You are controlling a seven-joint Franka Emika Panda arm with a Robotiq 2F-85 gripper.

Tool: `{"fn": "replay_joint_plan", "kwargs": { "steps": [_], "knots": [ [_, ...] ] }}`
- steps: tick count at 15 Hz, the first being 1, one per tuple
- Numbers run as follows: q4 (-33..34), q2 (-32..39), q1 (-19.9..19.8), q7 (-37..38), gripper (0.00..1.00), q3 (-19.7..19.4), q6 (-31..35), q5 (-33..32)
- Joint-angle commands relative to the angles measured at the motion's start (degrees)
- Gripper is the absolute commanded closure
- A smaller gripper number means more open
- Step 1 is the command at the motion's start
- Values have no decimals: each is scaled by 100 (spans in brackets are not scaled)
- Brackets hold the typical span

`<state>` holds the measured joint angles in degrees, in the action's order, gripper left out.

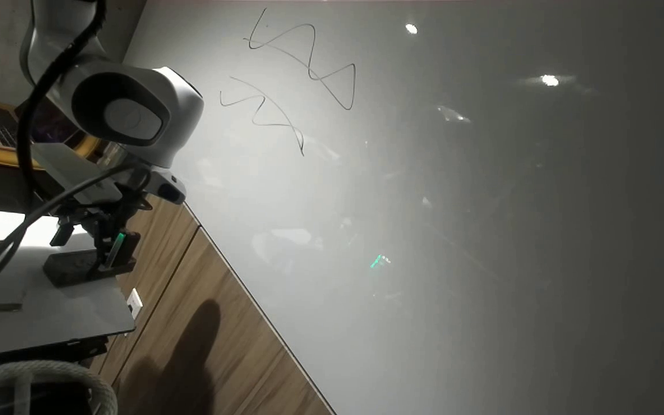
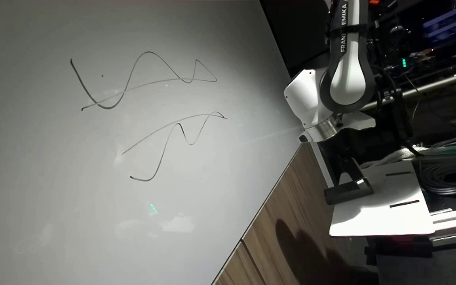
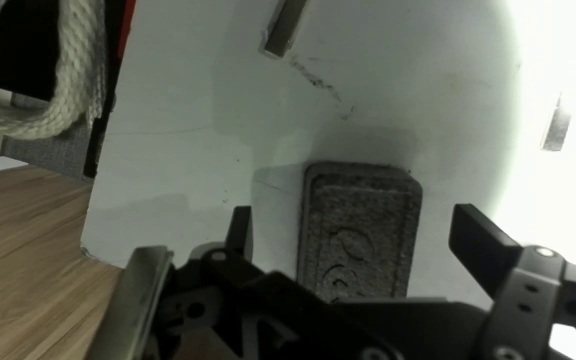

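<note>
1. Gripper (image 3: 357, 231): fingers apart, nothing clamped. They stand either side of the grey block (image 3: 360, 215) in the wrist view's lower centre, a gap showing on both sides.
2. Block lies on the white plate (image 3: 168, 160). Glossy board (image 1: 482, 230) with pen scribbles (image 2: 124, 92) takes up most of both exterior views.
3. Risk: gaps look uneven (the left one seems wider). Closing off-centre would land one finger first and skid or twist the block.
4. Risk: fingertip height is hard to read. Too low scrapes the plate; too high pinches only the block's top edge.
5. Risk: glare, right of the wrist view, washes out the plate there, so contact is easy to misjudge.
6. Risk: cable (image 1: 25, 225) loops at far left in an exterior view; arm swing could snag it.
</note>
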<state>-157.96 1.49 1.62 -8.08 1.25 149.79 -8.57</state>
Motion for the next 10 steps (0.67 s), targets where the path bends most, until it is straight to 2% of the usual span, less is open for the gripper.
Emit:
{"fn": "replay_joint_plan", "kwargs": {
  "steps": [1, 10],
  "knots": [
    [7, 46, 13, -118, 0, 34, -29, 65],
    [7, 100, 65, 439, 0, 17, 22, -489]
  ]
}}
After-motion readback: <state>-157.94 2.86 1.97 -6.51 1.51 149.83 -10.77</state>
